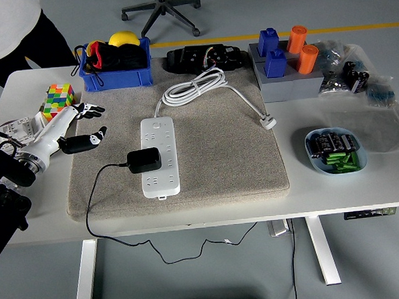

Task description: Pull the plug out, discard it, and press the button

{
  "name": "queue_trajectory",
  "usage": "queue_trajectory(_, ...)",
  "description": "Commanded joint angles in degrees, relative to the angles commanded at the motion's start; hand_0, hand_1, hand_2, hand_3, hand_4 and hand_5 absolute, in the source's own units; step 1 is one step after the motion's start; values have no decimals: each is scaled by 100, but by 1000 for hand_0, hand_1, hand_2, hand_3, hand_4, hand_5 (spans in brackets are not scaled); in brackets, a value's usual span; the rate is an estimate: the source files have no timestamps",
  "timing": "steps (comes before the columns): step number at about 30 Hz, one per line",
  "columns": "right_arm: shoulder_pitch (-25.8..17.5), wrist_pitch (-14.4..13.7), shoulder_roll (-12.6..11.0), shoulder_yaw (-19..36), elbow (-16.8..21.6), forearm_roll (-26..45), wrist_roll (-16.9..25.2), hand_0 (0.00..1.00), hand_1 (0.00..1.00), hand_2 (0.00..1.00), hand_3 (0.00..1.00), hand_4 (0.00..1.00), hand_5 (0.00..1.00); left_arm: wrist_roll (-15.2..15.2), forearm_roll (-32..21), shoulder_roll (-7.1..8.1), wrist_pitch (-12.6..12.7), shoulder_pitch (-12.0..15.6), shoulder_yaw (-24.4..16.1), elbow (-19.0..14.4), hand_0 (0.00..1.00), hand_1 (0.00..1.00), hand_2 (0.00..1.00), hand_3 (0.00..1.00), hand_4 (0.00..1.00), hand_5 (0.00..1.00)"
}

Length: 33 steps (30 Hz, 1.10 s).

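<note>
Hovering left hand released | Rubik's cube just behind | plug seated in power strip

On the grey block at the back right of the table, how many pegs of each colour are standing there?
Blue pegs: 2, one at the back and one in front of it
Orange pegs: 2, one at the back and one in front of it
Total: 4, all on the grey block
</note>
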Motion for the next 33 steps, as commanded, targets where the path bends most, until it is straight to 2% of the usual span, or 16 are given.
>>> queue_trajectory(6, 5, 0, 9, 18, 1, -11, 6, 749, 667, 657, 619, 658, 517, -64, 22, 35, -122, -44, 307, -175, 859, 835, 780, 788, 914, 221)
queue_trajectory(7, 7, 0, 9, 12, 4, -4, 8, 749, 667, 656, 619, 658, 518, -69, 16, 33, -133, -61, 380, -183, 861, 839, 767, 792, 974, 236)
queue_trajectory(9, 10, -1, 10, 2, 7, 5, 10, 749, 667, 656, 619, 658, 518, -76, 3, 28, -151, -97, 508, -183, 861, 839, 767, 792, 974, 236)
queue_trajectory(15, 5, -2, 3, -28, 8, 32, 12, 749, 667, 656, 619, 658, 518, -71, -50, -52, -175, -282, 966, -118, 862, 841, 768, 801, 992, 245)
queue_trajectory(18, 0, -2, -3, -40, 4, 38, 9, 749, 667, 656, 619, 658, 518, -59, -11, -100, -145, -378, 1132, -35, 862, 841, 768, 801, 992, 245)
queue_trajectory(19, -1, -3, -5, -42, 3, 40, 8, 749, 667, 656, 619, 658, 518, -58, 16, -115, -135, -406, 1182, 4, 859, 799, 712, 761, 998, 225)
queue_trajectory(24, -8, 1, -4, -64, -1, 57, 8, 749, 667, 656, 619, 658, 518, -137, 220, -133, -20, -565, 1463, 265, 859, 799, 712, 761, 998, 225)
queue_trajectory(25, -6, 5, -3, -70, -2, 63, 7, 749, 667, 657, 619, 658, 518, -138, 285, -118, 4, -625, 1560, 331, 843, 724, 656, 722, 963, 99)
queue_trajectory(30, 1, -1, -6, -70, 1, 72, 10, 749, 667, 657, 619, 658, 518, -142, 323, -70, 100, -790, 1827, 506, 843, 724, 656, 722, 963, 99)
queue_trajectory(31, 1, -3, -6, -69, 1, 75, 12, 750, 667, 657, 619, 657, 517, -137, 324, -72, 109, -804, 1853, 524, 756, 630, 572, 668, 894, 19)
queue_trajectory(33, 1, -2, -8, -75, 3, 82, 12, 750, 667, 657, 619, 657, 517, -127, 325, -91, 126, -828, 1897, 572, 756, 630, 572, 668, 894, 19)
